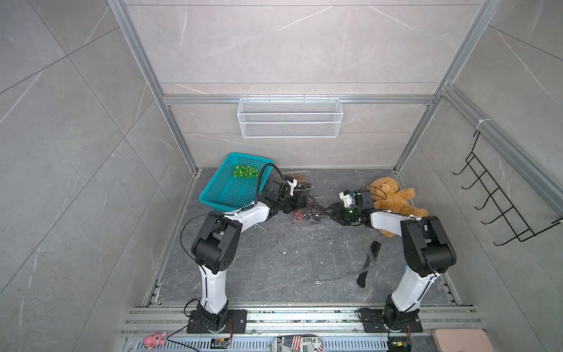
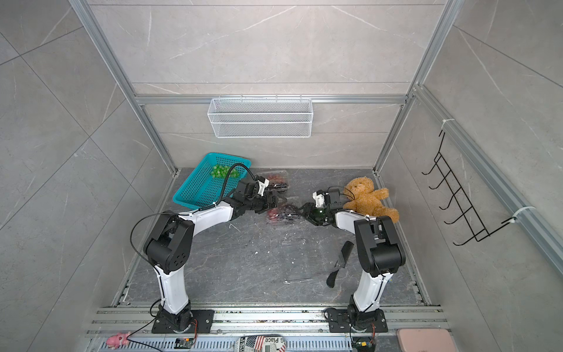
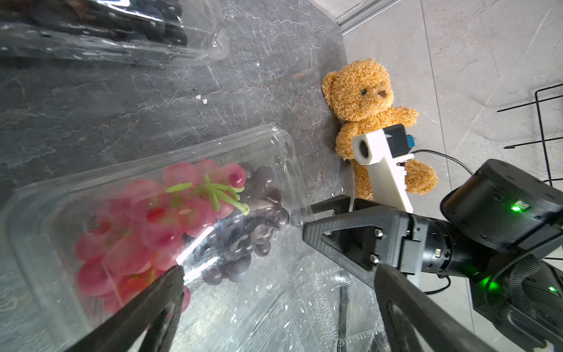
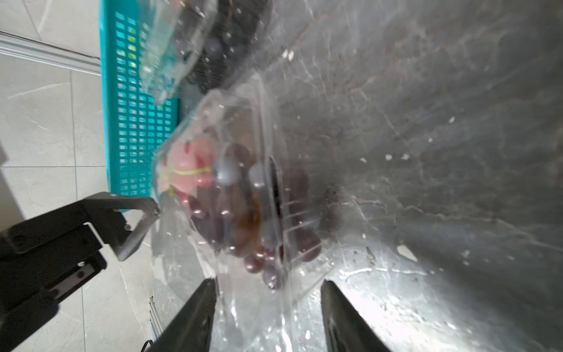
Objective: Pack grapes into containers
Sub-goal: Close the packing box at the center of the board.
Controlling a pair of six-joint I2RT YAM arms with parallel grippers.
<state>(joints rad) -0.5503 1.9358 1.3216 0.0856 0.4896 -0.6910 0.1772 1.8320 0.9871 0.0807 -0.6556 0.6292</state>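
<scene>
The clear container (image 3: 283, 138) sits mid-table between the two arms. It has red grapes (image 3: 143, 234) and dark grapes (image 3: 243, 243) packed side by side inside, and its lid (image 3: 259, 314) is raised and leaning over the grapes.

The left gripper (image 3: 280, 268) hangs over that lid with its fingers spread as wide as they go, and it holds nothing. The right gripper (image 4: 269, 289) faces it from the other end with its fingers about half spread, astride the container's edge. Neither pad seems to press on the plastic, though the glare makes that hard to be sure of.

It is tight around them. A second container (image 1: 300, 178), also holding fruit, lies just beyond the left gripper, beside the tilted teal basket (image 1: 225, 192), which has green grapes (image 1: 245, 172) in its far end. The left forearm crosses the basket's near corner. A teddy bear (image 1: 396, 198) lies close behind the right wrist, up against the side wall.

A long black object (image 1: 368, 262) lies by the right arm's lower link. The widest stretch of tabletop is in front of the container, toward the arm bases. On the walls are a wire basket (image 1: 289, 117) and a hook rack (image 1: 502, 207).
</scene>
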